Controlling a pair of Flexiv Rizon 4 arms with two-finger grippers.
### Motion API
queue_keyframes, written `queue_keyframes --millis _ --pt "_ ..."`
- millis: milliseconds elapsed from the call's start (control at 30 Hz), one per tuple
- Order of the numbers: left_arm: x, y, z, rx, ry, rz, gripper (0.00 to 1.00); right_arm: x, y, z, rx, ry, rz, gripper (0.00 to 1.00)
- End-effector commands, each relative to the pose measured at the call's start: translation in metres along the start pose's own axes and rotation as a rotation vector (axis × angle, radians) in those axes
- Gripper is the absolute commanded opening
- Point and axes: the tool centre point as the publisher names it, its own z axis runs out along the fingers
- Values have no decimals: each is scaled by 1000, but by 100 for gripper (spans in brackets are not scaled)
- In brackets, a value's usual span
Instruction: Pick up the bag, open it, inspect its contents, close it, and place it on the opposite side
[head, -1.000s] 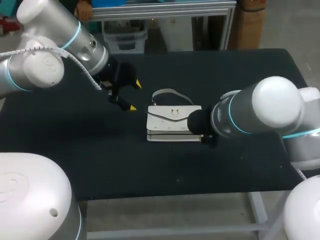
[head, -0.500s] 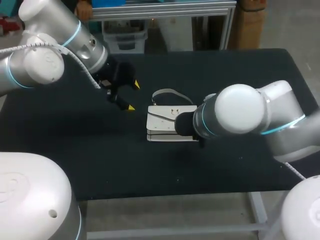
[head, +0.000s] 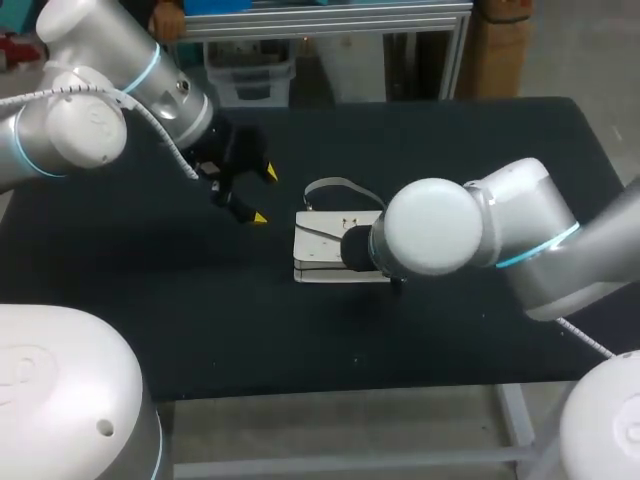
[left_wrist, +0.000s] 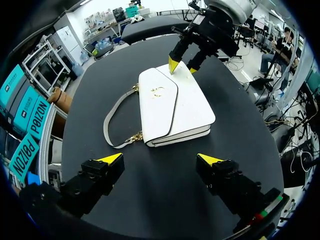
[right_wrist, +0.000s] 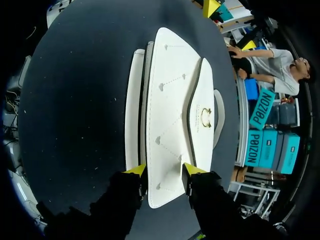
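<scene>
A white bag with a grey strap lies flat near the middle of the black table. My right arm comes in low from the right, and its big joint hides the bag's right half in the head view. In the right wrist view my right gripper has its part-open fingers over the bag's near end, one tip on the front face by the flap and the other at the bottom edge. My left gripper hangs open just left of the bag, apart from it. In the left wrist view the bag lies ahead of my left gripper, with my right gripper at its far end.
The table's front edge runs below the bag. Bare black tabletop lies left and right of the bag and in front of it.
My right arm has slid left along the bag, and its fingers have closed in on the bag's end. The left arm has hardly moved and stays open.
</scene>
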Motion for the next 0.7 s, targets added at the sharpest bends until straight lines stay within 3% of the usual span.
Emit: queue_keyframes --millis 33,233,433,700 --pt "-3 0 4 -2 8 1 100 0 1 3 7 -5 2 43" --pt "-4 -2 6 -8 16 7 100 0 -1 6 -5 -5 0 40" --pt "-4 -3 7 -15 22 15 100 -1 -3 8 -46 -5 -2 27" --pt "-3 -7 7 -26 26 35 100 -2 -6 9 -70 -6 -7 42"
